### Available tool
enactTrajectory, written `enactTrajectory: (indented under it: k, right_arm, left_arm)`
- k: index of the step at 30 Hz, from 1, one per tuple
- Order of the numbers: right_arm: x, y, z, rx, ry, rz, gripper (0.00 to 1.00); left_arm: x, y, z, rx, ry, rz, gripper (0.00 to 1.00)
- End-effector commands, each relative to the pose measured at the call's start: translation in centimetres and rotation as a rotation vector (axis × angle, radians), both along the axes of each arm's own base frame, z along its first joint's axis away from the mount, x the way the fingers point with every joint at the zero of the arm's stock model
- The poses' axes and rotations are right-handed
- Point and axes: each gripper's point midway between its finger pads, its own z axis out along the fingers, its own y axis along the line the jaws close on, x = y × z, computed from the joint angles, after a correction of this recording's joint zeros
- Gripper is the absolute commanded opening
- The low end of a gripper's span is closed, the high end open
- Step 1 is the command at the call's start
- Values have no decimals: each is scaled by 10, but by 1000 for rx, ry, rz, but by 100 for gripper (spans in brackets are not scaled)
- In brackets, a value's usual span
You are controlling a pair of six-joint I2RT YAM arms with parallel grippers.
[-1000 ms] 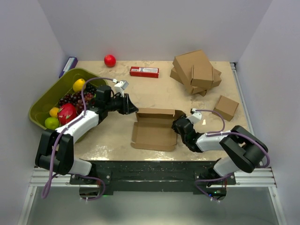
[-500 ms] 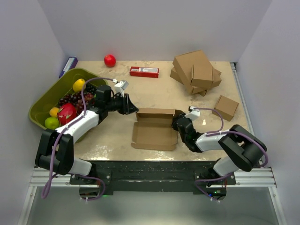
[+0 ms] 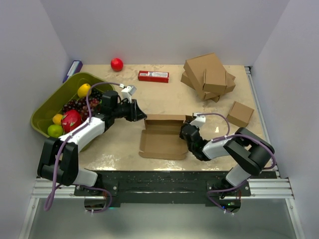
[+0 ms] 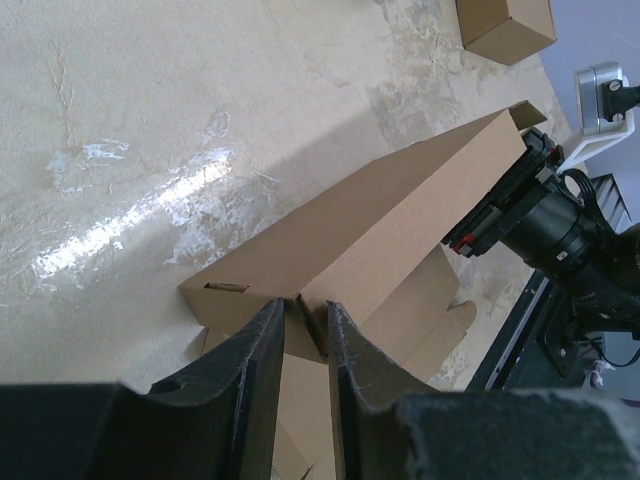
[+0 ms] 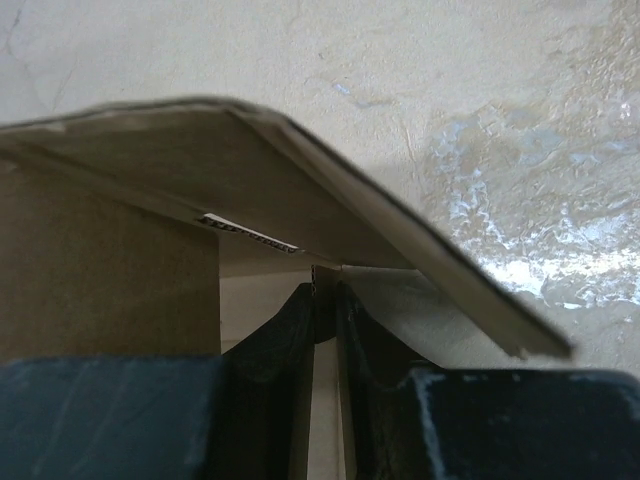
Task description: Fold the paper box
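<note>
Here, the paper box (image 3: 162, 139) lies near the middle of the table (image 3: 119, 144), between the two arms, its base flat and its far wall folded upright. The left gripper (image 4: 305, 308) meets the box at its far left corner, black fingers drawn close and pinching a thin cardboard flap beside a slot cut in the wall. The right gripper (image 5: 325, 292) is at the box's right side, its jaws nearly together and nipping the edge of a narrow flap, with a slanted panel tilted over them. The box is plain brown corrugated cardboard, matte, with crisp die-cut edges and creases. The tabletop is pale beige and mottled, with glossy patches catching the light. At the far right sits a stack of cardboard boxes (image 3: 208, 74), with a small brown box (image 3: 240, 114) nearer the arms. A green bin (image 3: 50, 102) of fruit sits at the left, and a red ball (image 3: 116, 64) and a red carton (image 3: 153, 76) lie along the far edge.
</note>
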Motion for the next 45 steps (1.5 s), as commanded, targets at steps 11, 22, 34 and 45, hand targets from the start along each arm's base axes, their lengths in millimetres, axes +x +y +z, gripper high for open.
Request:
enactTrajectory:
  k: [11, 22, 34, 45]
  right_arm:
    - [3, 32, 7, -88, -49, 43, 21]
    - [-19, 26, 42, -55, -46, 132, 66]
    - [-63, -14, 111, -61, -79, 281, 84]
    - [-40, -55, 97, -116, 5, 194, 79]
  left_arm:
    - [-5, -3, -1, -6, 0, -25, 27]
    - [-3, 1, 0, 18, -14, -7, 27]
    - [-3, 2, -1, 22, -13, -4, 27]
    - [-1, 3, 0, 31, -22, 1, 27]
